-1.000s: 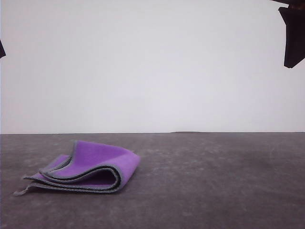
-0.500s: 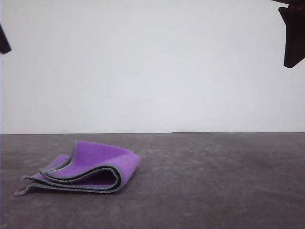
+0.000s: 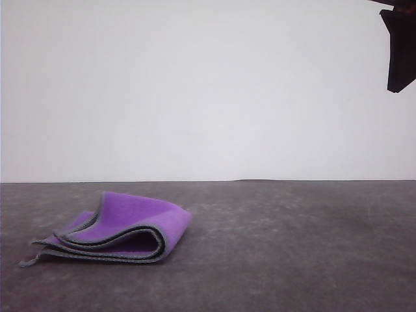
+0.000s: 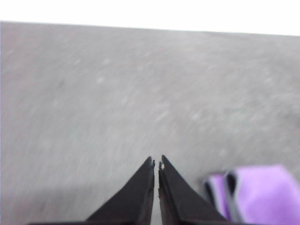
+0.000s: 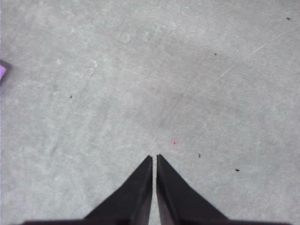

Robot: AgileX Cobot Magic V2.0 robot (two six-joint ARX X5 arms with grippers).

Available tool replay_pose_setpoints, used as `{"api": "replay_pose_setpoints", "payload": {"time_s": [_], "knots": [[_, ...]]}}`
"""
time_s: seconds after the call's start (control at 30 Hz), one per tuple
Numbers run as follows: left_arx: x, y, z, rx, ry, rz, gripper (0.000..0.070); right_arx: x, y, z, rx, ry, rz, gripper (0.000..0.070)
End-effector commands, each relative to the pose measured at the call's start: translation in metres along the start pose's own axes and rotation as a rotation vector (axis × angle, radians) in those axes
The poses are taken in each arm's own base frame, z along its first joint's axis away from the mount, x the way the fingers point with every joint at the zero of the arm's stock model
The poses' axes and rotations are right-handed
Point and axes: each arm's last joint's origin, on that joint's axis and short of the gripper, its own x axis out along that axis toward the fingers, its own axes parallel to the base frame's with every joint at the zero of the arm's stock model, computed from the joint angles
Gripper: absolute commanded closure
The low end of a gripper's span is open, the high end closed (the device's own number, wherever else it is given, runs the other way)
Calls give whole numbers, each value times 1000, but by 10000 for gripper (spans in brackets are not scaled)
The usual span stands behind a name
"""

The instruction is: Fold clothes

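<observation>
Both pairs of fingers are pressed together with nothing between them; my left fingers (image 4: 156, 164) are two black, matte wedges tapering to sharp tips, with only a hairline seam between them, hanging over bare desk; my right fingers (image 5: 154, 158) look the same, flat-sided dark blades meeting at a fine point above grey surface. From the front view, a dark angular piece of my right arm (image 3: 400, 49) juts down at the upper right corner, high above the desk and well apart from the cloth.

The clothes (image 3: 117, 233), one soft towel-like cloth, lie folded on the left part of the desk (image 3: 292, 247); the outer face showing is bright purple and slightly fuzzy, with a dark charcoal layer peeking along the folds; a light grey stitched edging traces each layer, so the stack reads as curved bands; the fold on its right side is rounded and puffy rather than creased flat, and the top layer lifts in a gentle arch; one thin corner trails out flat at the lower left. In my left wrist view the cloth (image 4: 262, 194) appears blurred just beside my left fingers, not touching them; a sliver of purple (image 5: 2, 71) shows at the edge of my right wrist view.

The desk is matte grey, mottled, faintly scratched and speckled; behind it stands a plain white wall (image 3: 208, 91).
</observation>
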Motion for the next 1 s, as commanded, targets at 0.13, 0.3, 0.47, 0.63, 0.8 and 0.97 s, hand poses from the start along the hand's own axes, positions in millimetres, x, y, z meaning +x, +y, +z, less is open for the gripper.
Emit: {"api": "replay_pose_setpoints", "payload": {"time_s": [0.13, 0.3, 0.47, 0.63, 0.8, 0.97], "knots": [[-7, 2, -43, -2, -88, 47, 700, -1, 1, 5, -12, -15, 1, 694], [-3, 1, -67, 2, -98, 33, 700, -1, 1, 5, -12, -15, 1, 694], [-1, 0, -76, 1, -103, 36, 700, -1, 1, 5, -12, -15, 1, 694], [3, 3, -87, -44, -116, 99, 700, -1, 1, 5, -12, -15, 1, 694], [5, 4, -89, -31, -137, 101, 700, -1, 1, 5, -12, -17, 1, 694], [6, 4, -91, -28, -149, 120, 700, -1, 1, 5, -12, -17, 1, 694]]}}
